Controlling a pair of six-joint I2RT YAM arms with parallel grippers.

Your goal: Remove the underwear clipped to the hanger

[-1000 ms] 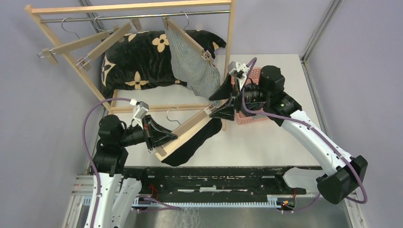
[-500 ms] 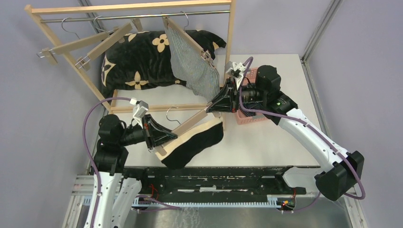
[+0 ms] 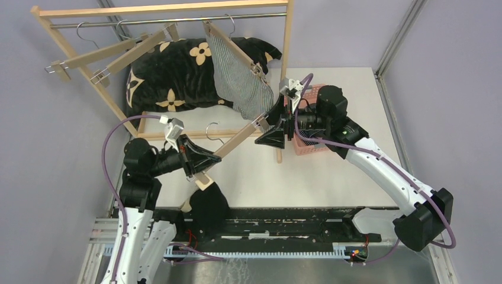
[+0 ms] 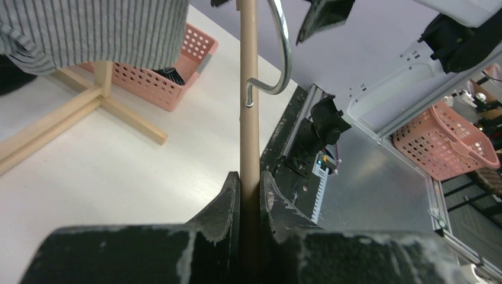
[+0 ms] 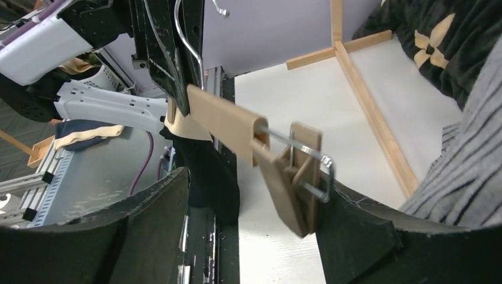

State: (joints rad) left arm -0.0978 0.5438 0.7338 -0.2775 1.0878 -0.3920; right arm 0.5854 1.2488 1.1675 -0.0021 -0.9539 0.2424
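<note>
Sensibly, left pincer (image 4: 248, 180) clamped the hanger (image 3: 234, 148); right pincer (image 5: 257, 183), apart around a bare clip (image 5: 294, 177), needed closing on that hanger end.

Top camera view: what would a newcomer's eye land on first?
The wooden hanger slanting over the table, pinched by the left gripper, with black underwear dangling from its near end. The open right gripper straddles its far clip. Behind, a black flowered cushion lies under the rack.

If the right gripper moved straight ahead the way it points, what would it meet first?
Most likely the clip at the end of the wooden hanger. It already sits between the right gripper's open fingers, with the hanger's length running on behind it. Exact depth is unclear.
</note>
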